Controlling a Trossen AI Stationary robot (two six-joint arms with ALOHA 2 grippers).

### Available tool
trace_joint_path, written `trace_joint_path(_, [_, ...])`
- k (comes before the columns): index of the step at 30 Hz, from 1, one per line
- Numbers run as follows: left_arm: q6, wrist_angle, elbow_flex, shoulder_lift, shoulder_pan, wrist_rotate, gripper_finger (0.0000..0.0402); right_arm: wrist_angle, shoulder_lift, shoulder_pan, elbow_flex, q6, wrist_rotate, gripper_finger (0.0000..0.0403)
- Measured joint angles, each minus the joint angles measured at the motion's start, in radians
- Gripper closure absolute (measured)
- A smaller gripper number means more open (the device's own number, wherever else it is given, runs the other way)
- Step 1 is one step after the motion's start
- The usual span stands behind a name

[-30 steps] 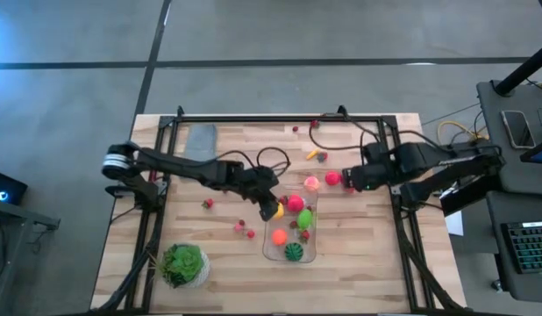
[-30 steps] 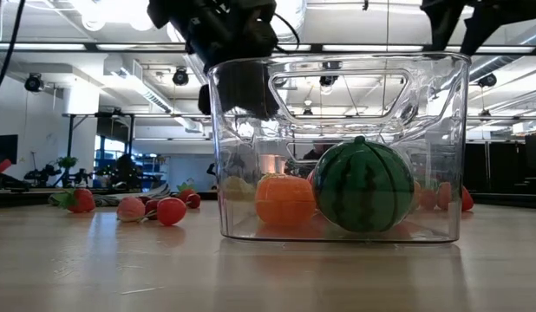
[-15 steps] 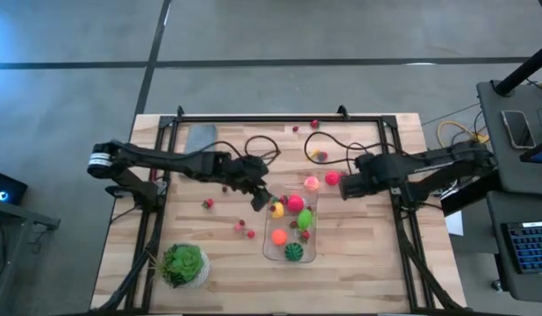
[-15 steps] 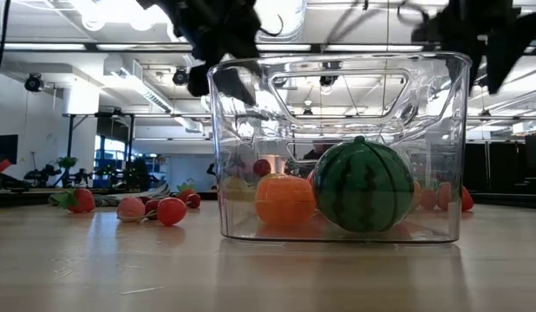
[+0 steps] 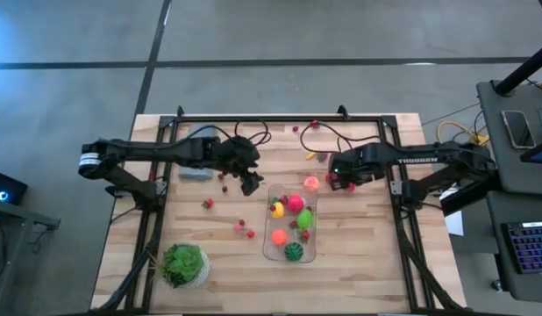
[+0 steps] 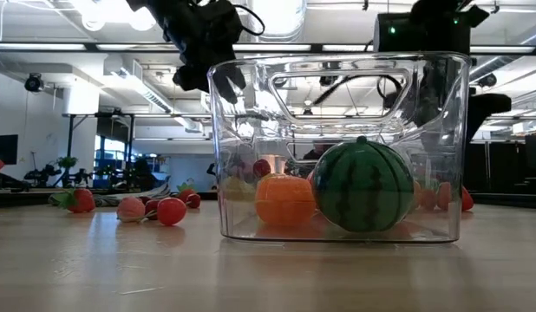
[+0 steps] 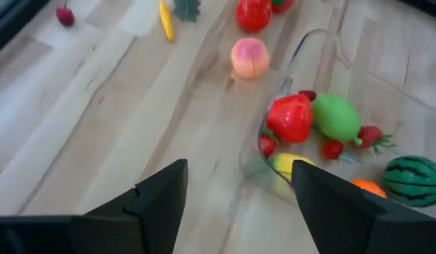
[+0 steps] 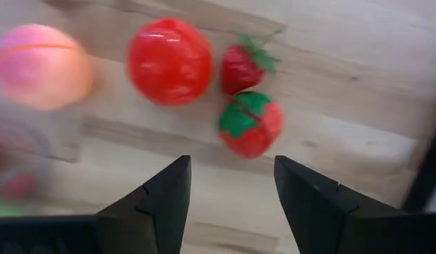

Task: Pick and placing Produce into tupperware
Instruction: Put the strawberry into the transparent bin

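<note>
The clear tupperware (image 5: 290,225) (image 6: 337,130) stands near the table's middle. In it lie a striped green ball (image 5: 293,252) (image 6: 363,186), an orange piece (image 6: 285,199), a green piece (image 7: 336,118), a big red strawberry (image 7: 292,118) and a yellow piece (image 7: 292,166). My left gripper (image 5: 251,183) (image 7: 239,204) is open, just off the tupperware's far left corner, touching nothing. My right gripper (image 5: 341,178) (image 8: 232,204) is open above a red tomato (image 8: 168,62) and two strawberries (image 8: 252,125), with a pink peach (image 8: 40,67) (image 5: 311,183) beside them on the table.
Small red berries (image 5: 245,229) lie scattered left of the tupperware, and more pieces (image 5: 317,156) sit toward the far edge. A grey-blue cloth (image 5: 196,158) lies under my left arm. A potted plant (image 5: 183,263) stands at the near left. Black frame rails border the table.
My left gripper has drawn back from over the tupperware's far left corner toward the table's far left and risen above the rim. My right arm has come down and a little left, its gripper staying by the tomato and strawberries.
</note>
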Motion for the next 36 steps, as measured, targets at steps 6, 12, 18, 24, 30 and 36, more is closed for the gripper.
trace_joint_path(6, [0.031,-0.007,0.0,0.005,0.014,0.0,0.0162,0.012,0.0,-0.02,-0.044,-0.039,0.0,0.0204])
trace_joint_path(12, [0.049,-0.007,0.0,0.006,0.037,0.0,0.0162,0.05,0.002,-0.02,-0.091,-0.058,0.0,0.0168])
trace_joint_path(18, [0.048,-0.006,0.0,0.006,0.055,-0.001,0.0162,0.08,0.004,-0.02,-0.113,-0.047,0.027,0.0119])
trace_joint_path(24, [0.047,-0.006,0.0,0.006,0.06,-0.001,0.0162,0.142,0.005,-0.074,-0.132,-0.064,0.042,0.0097])
trace_joint_path(30, [0.024,-0.006,0.0,0.006,0.06,0.0,0.0162,0.151,0.005,-0.124,-0.181,-0.105,0.005,0.0103])
trace_joint_path(36, [0.02,-0.006,0.0,0.006,0.06,-0.001,0.0162,0.221,0.006,-0.124,-0.194,-0.137,-0.01,0.0106])
